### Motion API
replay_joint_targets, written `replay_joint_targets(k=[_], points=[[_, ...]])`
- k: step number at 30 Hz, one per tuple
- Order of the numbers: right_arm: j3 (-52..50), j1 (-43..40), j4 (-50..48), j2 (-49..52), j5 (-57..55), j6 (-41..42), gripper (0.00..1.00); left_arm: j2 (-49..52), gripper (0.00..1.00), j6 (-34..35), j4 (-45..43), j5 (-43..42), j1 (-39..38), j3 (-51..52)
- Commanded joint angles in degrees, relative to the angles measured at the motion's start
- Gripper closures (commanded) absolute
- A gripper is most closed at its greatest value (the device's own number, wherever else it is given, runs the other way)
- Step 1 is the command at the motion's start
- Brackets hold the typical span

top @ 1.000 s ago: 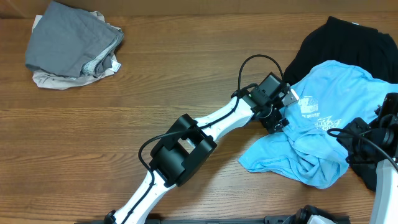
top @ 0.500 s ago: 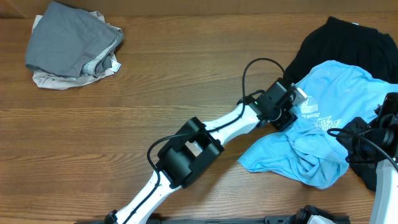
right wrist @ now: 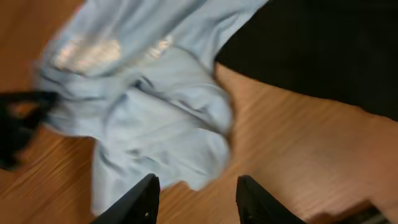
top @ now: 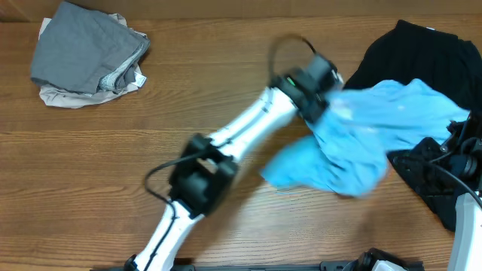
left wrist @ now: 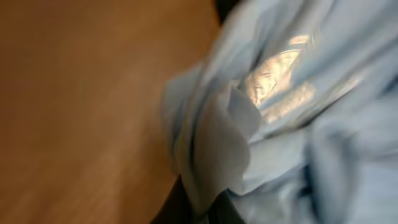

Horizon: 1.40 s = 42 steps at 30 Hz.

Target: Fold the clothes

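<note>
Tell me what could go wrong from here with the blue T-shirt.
1. The left end effector pinches only a bunched bit of the light-blue T-shirt; the fabric could slip out.
2. The shirt overlaps the black garment, which might get dragged along.
3. The right end effector is open and holds nothing, so the shirt may stay crumpled.

In the overhead view we see the light-blue T-shirt (top: pixel 361 135) only as a smear, its print unreadable, and the left hand (top: pixel 330 104) blurs where cloth covers its tips. The left wrist view is soft throughout; only dark slivers of the fingers (left wrist: pixel 180 208) show at the bottom edge, under fabric. The black garment (top: pixel 422 60) runs off the right edge, partly beneath the shirt. The right hand (right wrist: pixel 198 186) is cut off at the frame's right edge.
</note>
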<state>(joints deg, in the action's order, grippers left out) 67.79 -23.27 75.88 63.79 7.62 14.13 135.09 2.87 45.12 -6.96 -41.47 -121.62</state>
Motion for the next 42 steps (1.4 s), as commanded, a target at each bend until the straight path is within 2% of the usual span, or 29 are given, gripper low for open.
replay_joint_targets(k=[1, 7, 11, 17, 25, 33, 42], points=[[0.04, 0.46, -1.57, 0.07, 13.7, -7.23, 0.56, -10.21, 0.96, -0.09, 7.34, -1.95, 6.91, -9.03], [0.04, 9.2, -8.31, 4.13, 19.71, -6.91, 0.56, -14.36, 0.96, -0.07, 9.99, -8.15, 9.92, -10.08], [0.04, 14.4, -11.52, 6.75, 21.09, -6.84, 0.54, -14.43, 0.96, -0.04, 9.84, -8.33, 9.18, -10.91], [0.04, 20.48, -18.43, 10.29, 21.42, -6.67, 0.51, -14.49, 0.96, 1.01, 11.8, -8.35, 8.72, -18.62], [0.04, 21.0, -21.53, 14.49, 20.31, -6.69, 0.5, -14.8, 0.96, 0.96, 16.44, -6.58, 8.92, -30.21], [0.04, 21.77, -26.05, 16.61, 22.05, -2.75, 0.49, -15.06, 0.96, 0.96, 15.87, -3.56, 8.92, -31.3], [0.04, 22.32, -26.08, 16.61, 22.05, -2.8, 0.48, -16.11, 0.96, 1.01, 16.09, -1.79, 8.94, -33.27]])
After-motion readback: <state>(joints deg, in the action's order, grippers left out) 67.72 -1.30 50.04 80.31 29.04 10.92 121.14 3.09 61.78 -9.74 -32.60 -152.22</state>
